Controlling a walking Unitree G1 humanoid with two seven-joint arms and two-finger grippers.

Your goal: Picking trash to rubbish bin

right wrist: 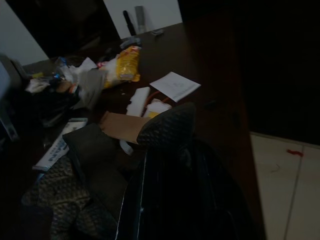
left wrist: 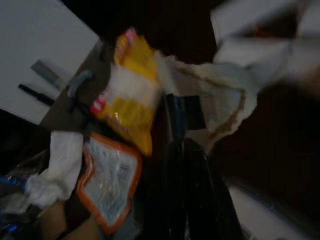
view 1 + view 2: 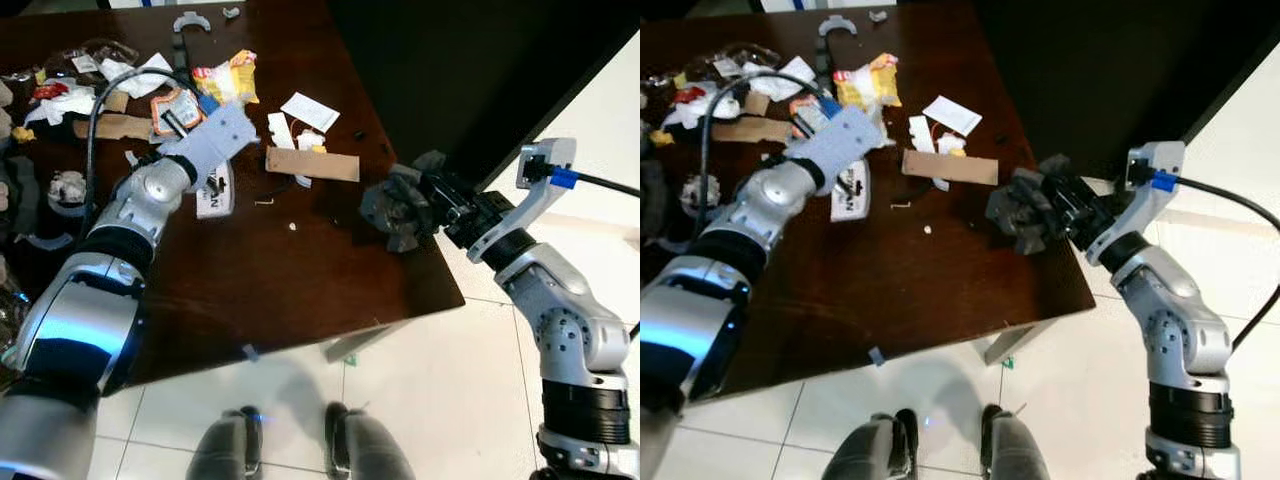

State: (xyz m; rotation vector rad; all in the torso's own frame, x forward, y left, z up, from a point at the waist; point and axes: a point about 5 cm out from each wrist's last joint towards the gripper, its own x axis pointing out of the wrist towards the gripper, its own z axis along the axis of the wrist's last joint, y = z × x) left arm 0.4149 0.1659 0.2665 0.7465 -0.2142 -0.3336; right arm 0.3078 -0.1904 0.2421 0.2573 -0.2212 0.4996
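Left eye view: right end effector (image 3: pixel 425 205) grips gray wad (image 3: pixel 393 212) (table edge).

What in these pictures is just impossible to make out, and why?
- The left gripper fingertips: in the head views its own wrist housing covers them; the left wrist view is dark and blurred.
- The white crumple: smeared by blur in the left wrist view.
- What the grey wad in the right gripper is made of: too dark.
- The clutter at the table far-left: cut off by the edge.

the left gripper's fingers (image 2: pixel 187 190) are dark and blurred, their tips indistinct.
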